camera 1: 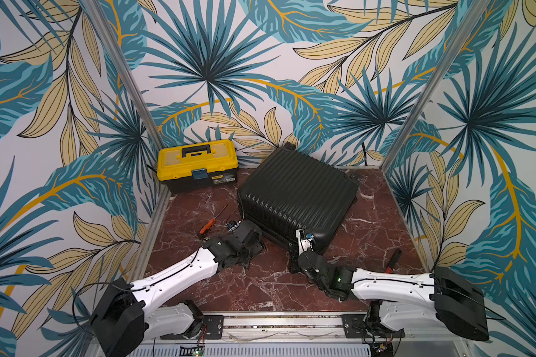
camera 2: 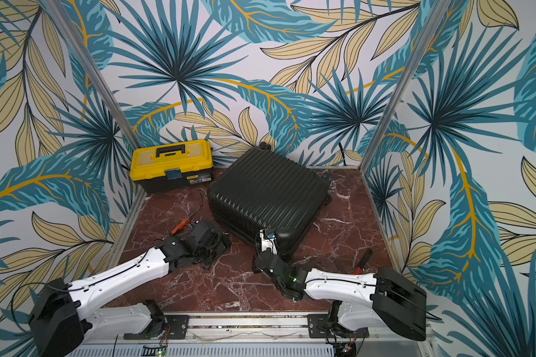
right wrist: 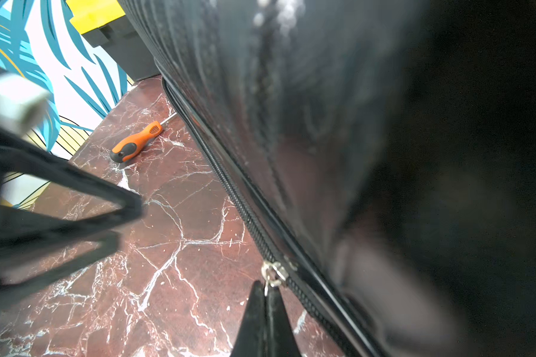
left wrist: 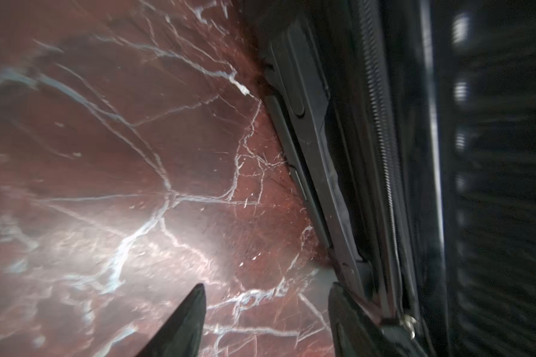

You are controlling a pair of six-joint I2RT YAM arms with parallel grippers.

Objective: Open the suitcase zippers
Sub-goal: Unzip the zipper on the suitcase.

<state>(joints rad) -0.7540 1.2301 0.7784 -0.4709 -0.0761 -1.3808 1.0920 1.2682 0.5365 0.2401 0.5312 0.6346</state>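
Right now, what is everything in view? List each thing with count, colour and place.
suitcase: one, black, ribbed, lying closed mid-table.
zippers: black track along the suitcase's seam; one silver pull visible.
toolbox: one, yellow and black, back left corner.
screwdriver: one, orange and black handle, left of the suitcase.
red-and-black tool: one, near the right arm; kind unclear.
table: one, dark red marble.
left gripper: one, black, open beside the suitcase's side.
right gripper: one, black, shut on the zipper pull.
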